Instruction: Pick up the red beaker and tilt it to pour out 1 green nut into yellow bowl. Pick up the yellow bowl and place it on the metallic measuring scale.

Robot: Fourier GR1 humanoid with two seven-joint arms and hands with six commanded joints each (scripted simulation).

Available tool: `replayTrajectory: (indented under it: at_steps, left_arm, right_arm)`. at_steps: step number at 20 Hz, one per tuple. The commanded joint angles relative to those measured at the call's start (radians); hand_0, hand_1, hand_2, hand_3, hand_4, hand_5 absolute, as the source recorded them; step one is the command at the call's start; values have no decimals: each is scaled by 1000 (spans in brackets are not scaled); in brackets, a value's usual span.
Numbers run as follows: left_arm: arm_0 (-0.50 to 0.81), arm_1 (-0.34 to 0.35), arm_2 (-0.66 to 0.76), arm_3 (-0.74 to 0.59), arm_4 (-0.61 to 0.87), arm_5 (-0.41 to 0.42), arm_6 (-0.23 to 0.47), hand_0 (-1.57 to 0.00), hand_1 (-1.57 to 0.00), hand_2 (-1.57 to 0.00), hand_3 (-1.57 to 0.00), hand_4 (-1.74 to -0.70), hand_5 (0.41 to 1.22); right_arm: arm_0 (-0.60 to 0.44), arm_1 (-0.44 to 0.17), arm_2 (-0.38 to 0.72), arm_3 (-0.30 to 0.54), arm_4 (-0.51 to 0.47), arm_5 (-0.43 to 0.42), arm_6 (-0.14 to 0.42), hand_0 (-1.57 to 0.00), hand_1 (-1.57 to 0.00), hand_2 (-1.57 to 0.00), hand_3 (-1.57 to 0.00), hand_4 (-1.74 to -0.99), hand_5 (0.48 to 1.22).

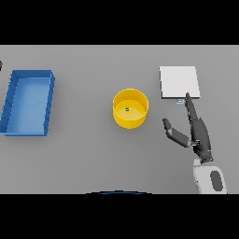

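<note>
Grey table [93, 158]: one, filling the head view edge to edge.

Blue tray [28, 102]: one, rectangular, open-topped, at the far left of the table, long axis running away from the robot, slightly skewed. Its left wall sits close to the picture's left edge. Nothing visible inside.

Metallic measuring scale [179, 81]: one, a pale square plate at the right rear of the table, with a small tab on its near edge. Nothing rests on it.

Right hand [198, 133]: one in view, coming in from the lower right on a white and grey forearm. Fingers straight and extended toward the scale, the longest fingertip reaching the scale's near edge by the tab; whether it touches cannot be told. Thumb spread out to the left. It grips nothing.

Yellow bowl [130, 108]: one, round, upright, at the table's centre, between tray and scale, nearer the scale. It stands apart from the right hand.

Green nut [126, 109]: one, lying on the bowl's floor near the middle.

Open room: wide bare table between tray and bowl; a narrower bare strip between bowl and scale; bare surface along the whole near side left of the forearm.
</note>
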Motion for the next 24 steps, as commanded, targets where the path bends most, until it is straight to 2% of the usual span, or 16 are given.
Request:
replayTrajectory:
  at_steps: [1,3,6,9,11,14,16,17,18,19,20,22,24]
  left_arm:
    - [62,27,-2,-78,21,32,53,-1571,-1571,-1570,-1457,-1741,1221]
    - [178,62,-12,-230,64,100,140,-1571,-1571,-1571,-1450,-1741,1221]
    - [330,105,-30,-385,109,187,185,-1571,-1571,-1571,-1449,-1741,1221]
    - [403,108,-54,-462,138,251,248,-1571,-1571,-1571,-1474,-1741,1221]
    - [436,119,-64,-492,152,281,255,-1571,-1571,-1571,-1509,-1741,1221]
    - [465,112,-93,-502,170,313,263,-1571,-1571,-1571,-1539,-1741,1117]
    - [463,117,-130,-484,178,322,273,-1571,-1571,-1571,-1551,-1741,967]
    - [459,127,-149,-490,184,310,272,-1571,-1571,-1571,-1555,-1667,908]
    - [459,131,-152,-491,179,298,274,-1571,-1571,-1571,-1503,-1530,865]
    - [462,135,-152,-498,179,279,271,-1564,-1449,-1432,-1362,-1374,830]
    - [474,153,-149,-529,216,212,258,-1457,-1180,-1187,-1129,-1229,803]
    - [479,178,-162,-569,271,116,273,-932,-755,-767,-722,-1034,758]
    - [479,201,-169,-587,292,74,273,-596,-483,-490,-462,-916,723]
  right_arm:
    - [9,4,12,-4,13,-2,-6,1,1,1,1,-1212,641]
    - [8,-3,7,-4,11,0,2,1,1,1,1,-1206,653]
    - [17,-1,14,-3,18,-1,-9,1,1,1,1,-1215,664]
    - [11,-3,13,-9,17,0,-9,1,1,1,1,-1214,664]
    - [33,5,26,-22,21,3,-26,1,1,1,1,-1217,666]
    - [33,-6,19,-30,18,7,-6,1,1,1,1,-1207,665]
    - [37,-2,18,-15,17,4,-19,1,1,1,1,-1205,664]
    - [40,0,21,-19,21,1,-30,1,1,1,1,-1202,667]
    - [42,1,21,-18,21,1,-32,1,1,1,1,-1197,664]
    - [41,2,22,-17,21,1,-30,1,1,1,1,-1192,663]
    - [44,1,18,-17,13,4,-31,1,1,1,1,-1188,663]
    - [47,2,18,-25,17,-3,-33,1,1,1,1,-1185,665]
    - [49,7,25,-24,32,-11,-17,1,1,1,1,-1182,667]
